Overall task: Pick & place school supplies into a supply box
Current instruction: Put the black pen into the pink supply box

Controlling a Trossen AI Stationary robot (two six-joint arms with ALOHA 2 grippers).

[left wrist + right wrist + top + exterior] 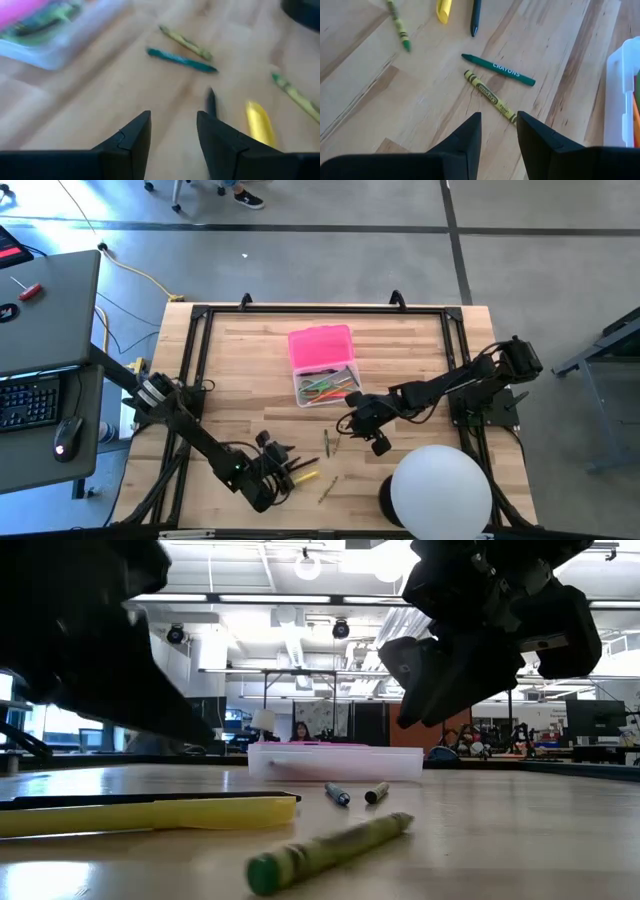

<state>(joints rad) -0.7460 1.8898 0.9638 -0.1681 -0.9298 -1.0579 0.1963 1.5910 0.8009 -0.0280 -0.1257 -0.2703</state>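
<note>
Right tool (498, 131) released, empty, hovering just beside the supply box (324, 367); two crayons (492, 86) on counter just ahead. Left tool (173, 131) released near yellow marker (259, 123).

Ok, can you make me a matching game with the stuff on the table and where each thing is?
Things:
1. dark green crayon
2. yellow highlighter
3. supply box
4. white dome

Places:
A. next to the black marker
B. at the table's corner by the right arm
C. right beside the olive crayon
D. mid-table, pink lid flipped open

Pairs: 1-C, 2-A, 3-D, 4-B
</note>
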